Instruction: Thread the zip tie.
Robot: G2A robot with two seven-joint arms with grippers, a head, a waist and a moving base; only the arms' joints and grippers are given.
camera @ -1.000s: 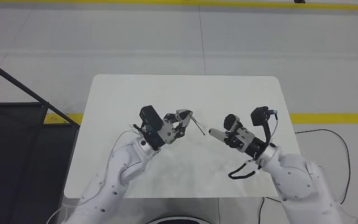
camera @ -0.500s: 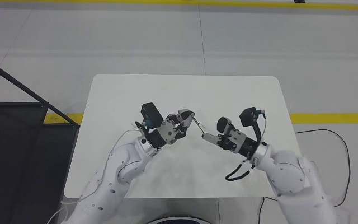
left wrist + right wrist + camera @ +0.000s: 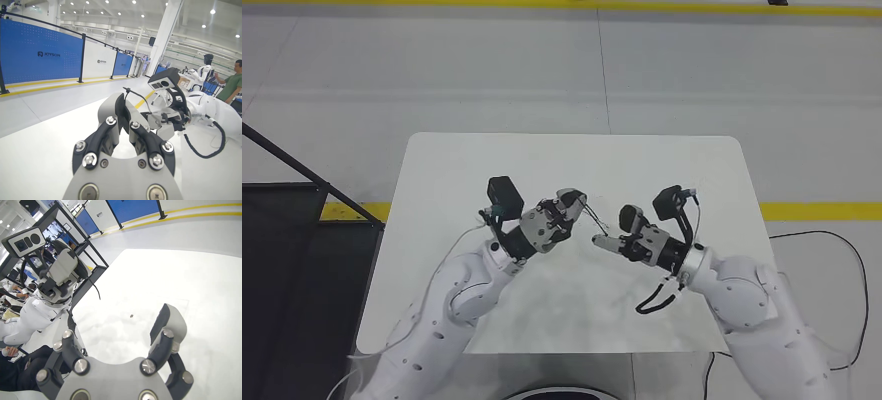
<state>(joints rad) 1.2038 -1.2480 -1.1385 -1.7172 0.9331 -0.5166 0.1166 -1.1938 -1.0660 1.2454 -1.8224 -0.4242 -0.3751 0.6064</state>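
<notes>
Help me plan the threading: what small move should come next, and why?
Probably ease the right claw toward the free tail of the thin black plastic zip tie, then close: it is open and apart from the strap, while the left claw pinches the head end.

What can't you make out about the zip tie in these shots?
- Left wrist view: tail tip of the zip tie, clamped in the left end effector, is lost against dark parts of the right end effector.
- Top view: its head is too small to show the slot.
- Right wrist view: the head is hidden by the left end effector; a dark speck on the table is too small to identify.
</notes>
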